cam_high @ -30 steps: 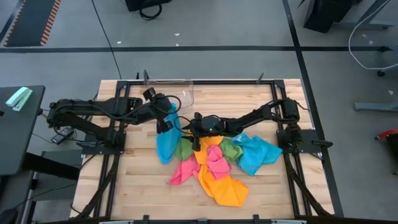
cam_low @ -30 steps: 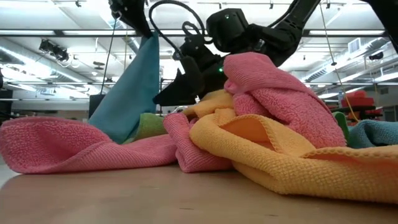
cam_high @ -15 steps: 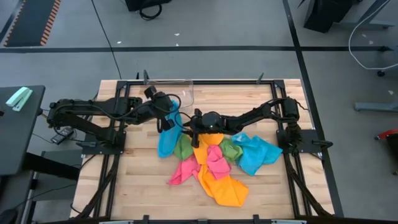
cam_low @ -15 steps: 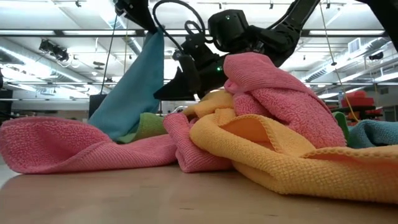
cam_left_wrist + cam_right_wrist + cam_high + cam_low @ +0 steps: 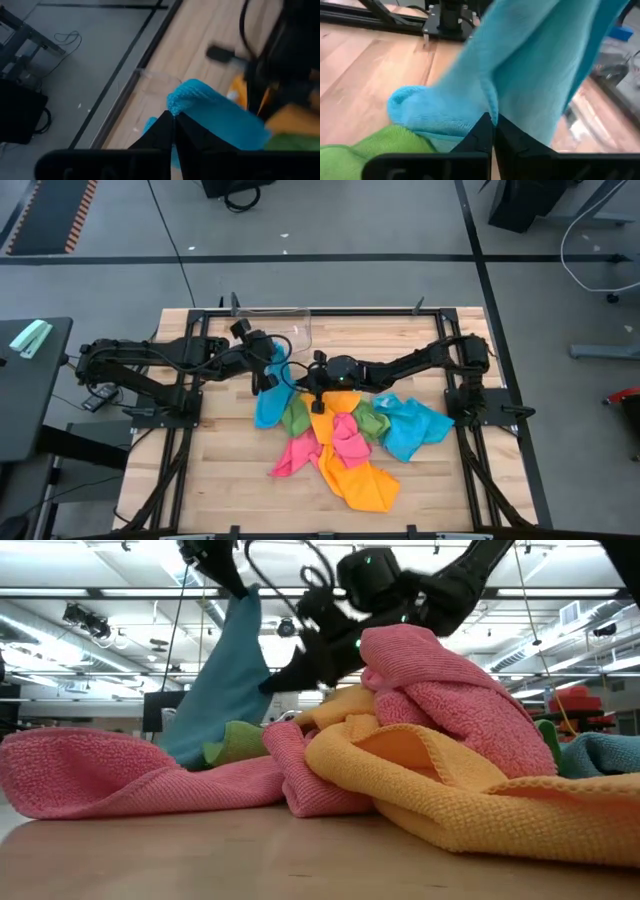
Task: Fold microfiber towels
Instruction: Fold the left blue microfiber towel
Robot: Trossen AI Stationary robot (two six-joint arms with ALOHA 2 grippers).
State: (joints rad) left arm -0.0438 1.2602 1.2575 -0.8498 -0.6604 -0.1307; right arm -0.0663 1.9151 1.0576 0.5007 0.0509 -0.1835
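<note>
The left gripper (image 5: 268, 370) is raised above the table (image 5: 220, 480) near its far edge, its fingers (image 5: 165, 131) pinched together on the top corner of a blue towel (image 5: 268, 402); that towel hangs down from the grip and its lower end rests on the wood beside the heap; in the low view it stands as a tall blue sheet (image 5: 225, 680). The right gripper (image 5: 313, 383) is just beside it, over the heap's far side; its fingers (image 5: 487, 131) are closed on a lower fold of the same blue towel (image 5: 530, 65), though how much cloth lies between them is hard to judge. The remaining towels lie heaped mid-table: two green ones (image 5: 295, 418), a pink one (image 5: 345, 442), an orange-yellow one (image 5: 362, 480), and a second blue one (image 5: 412, 428) on the right arm's side. A clear plastic bin (image 5: 280, 325) stands at the table's far edge.
</note>
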